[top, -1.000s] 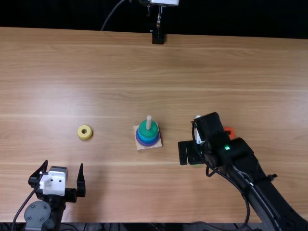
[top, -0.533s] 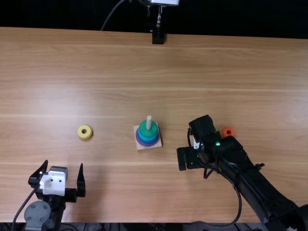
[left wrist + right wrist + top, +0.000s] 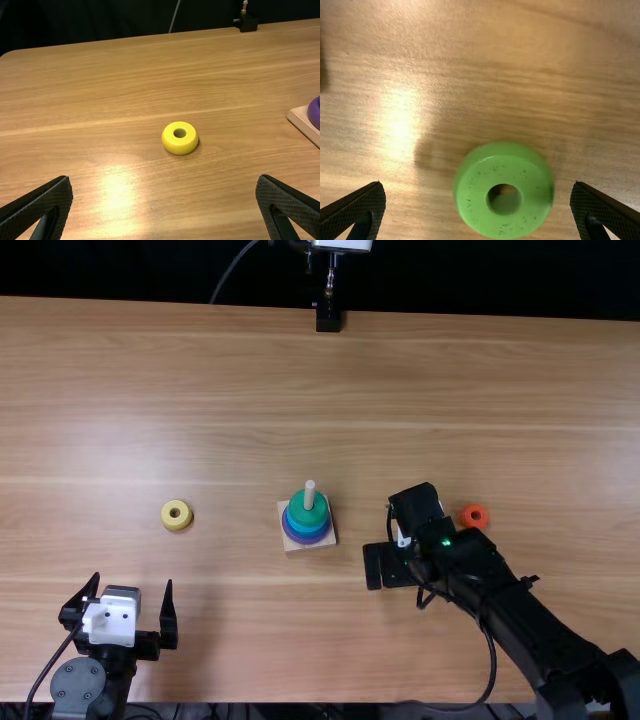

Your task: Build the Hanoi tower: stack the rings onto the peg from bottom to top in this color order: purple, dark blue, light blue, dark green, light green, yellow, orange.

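While the right gripper (image 3: 478, 186) is hovering, fingers spread, over the light green ring (image 3: 504, 170) on the table (image 3: 480, 95), the ring is lying nearer one finger — so descending uncorrected is risking a fingertip clipping its rim or shoving it.

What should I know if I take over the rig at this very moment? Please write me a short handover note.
Left gripper: open, empty, near the table's near edge.
Right gripper: open, with the light green ring between its fingers, not clamped.
Yellow ring: on the table, left of the tower. Orange ring: on the table, beyond the right arm.
Done: purple, dark blue, light blue and dark green on the peg.
Left: light green, yellow, orange, in that order.
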Action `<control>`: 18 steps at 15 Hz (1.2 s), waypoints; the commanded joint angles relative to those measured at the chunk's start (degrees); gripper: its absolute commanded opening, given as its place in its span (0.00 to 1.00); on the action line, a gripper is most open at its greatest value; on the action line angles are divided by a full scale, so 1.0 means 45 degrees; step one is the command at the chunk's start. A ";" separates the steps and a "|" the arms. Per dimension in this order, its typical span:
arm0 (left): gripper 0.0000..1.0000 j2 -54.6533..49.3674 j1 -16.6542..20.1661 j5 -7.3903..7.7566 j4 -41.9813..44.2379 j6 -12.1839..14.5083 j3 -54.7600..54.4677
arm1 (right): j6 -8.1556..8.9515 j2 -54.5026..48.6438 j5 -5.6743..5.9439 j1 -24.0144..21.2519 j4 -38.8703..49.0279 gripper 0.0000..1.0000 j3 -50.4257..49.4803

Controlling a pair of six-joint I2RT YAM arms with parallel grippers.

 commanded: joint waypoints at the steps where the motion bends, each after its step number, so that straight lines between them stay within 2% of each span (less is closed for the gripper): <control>1: 1.00 -0.0148 0.0149 0.0239 -0.0933 0.0047 -0.1392 | 0.0178 0.0252 0.0174 0.0004 0.0031 1.00 -0.0069; 7: 1.00 -0.0148 0.0149 0.0239 -0.0933 0.0047 -0.1392 | 0.0178 0.0741 0.0150 0.0024 0.0031 1.00 0.0068; 9: 1.00 -0.0148 0.0149 0.0239 -0.0957 0.0047 -0.1392 | 0.0178 0.0760 0.0221 0.0024 0.0031 1.00 0.0068; 10: 1.00 -0.0148 0.0149 0.0239 -0.0957 0.0047 -0.1392 | 0.0178 0.0760 0.0268 0.0024 0.0031 0.79 0.0068; 11: 1.00 -0.0148 0.0149 0.0239 -0.0933 0.0047 -0.1392 | 0.0178 0.0741 0.0408 0.0024 0.0031 0.46 0.0010; 12: 1.00 -0.0148 0.0149 0.0239 -0.0933 0.0047 -0.1392 | 0.0178 0.0741 0.0479 0.0043 0.0031 0.23 -0.0049; 13: 1.00 -0.0148 0.0149 0.0239 -0.0957 0.0047 -0.1392 | 0.0178 0.0741 0.0502 0.0043 0.0008 0.09 -0.0088; 14: 1.00 -0.0148 0.0149 0.0239 -0.0957 0.0047 -0.1392 | 0.0178 0.0741 0.0502 0.0063 -0.0039 0.00 -0.0127; 18: 1.00 -0.0148 0.0149 0.0239 -0.0933 0.0047 -0.1392 | 0.0178 0.0643 0.0549 0.0043 -0.0156 0.00 0.0029</control>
